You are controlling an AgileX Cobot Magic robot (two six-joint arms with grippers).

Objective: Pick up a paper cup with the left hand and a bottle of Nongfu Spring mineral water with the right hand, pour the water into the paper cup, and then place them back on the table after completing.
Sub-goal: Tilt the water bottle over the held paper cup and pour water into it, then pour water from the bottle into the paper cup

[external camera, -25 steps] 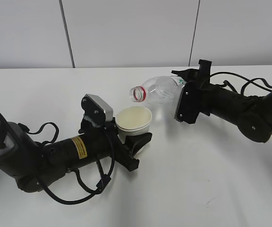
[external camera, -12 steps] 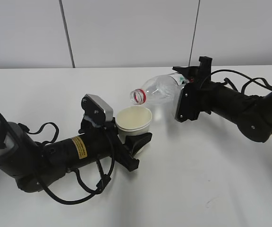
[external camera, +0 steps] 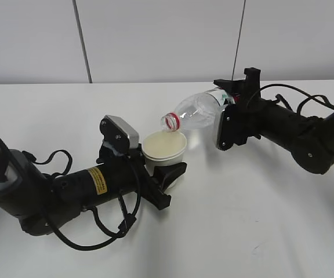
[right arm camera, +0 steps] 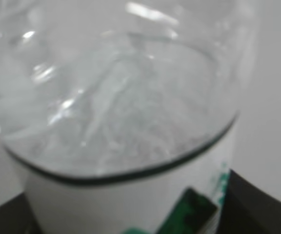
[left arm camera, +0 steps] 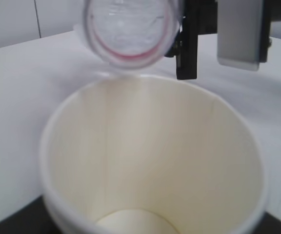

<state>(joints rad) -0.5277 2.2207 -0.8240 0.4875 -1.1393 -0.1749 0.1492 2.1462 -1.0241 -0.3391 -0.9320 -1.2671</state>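
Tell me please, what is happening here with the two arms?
The left hand holds a paper cup upright above the table. The right hand holds a clear plastic bottle tipped on its side, its open red-ringed mouth just over the cup's rim. No stream of water can be made out, and the cup's inside looks dry in the left wrist view.

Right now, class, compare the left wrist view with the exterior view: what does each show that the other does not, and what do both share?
Only the left wrist view looks down into the paper cup, to its pale bottom, with no water visible. Only the exterior view shows both arms on the table: the left pincer around the cup and the right pincer holding the tilted bottle. Both show the bottle's red-ringed open mouth at the cup's rim.
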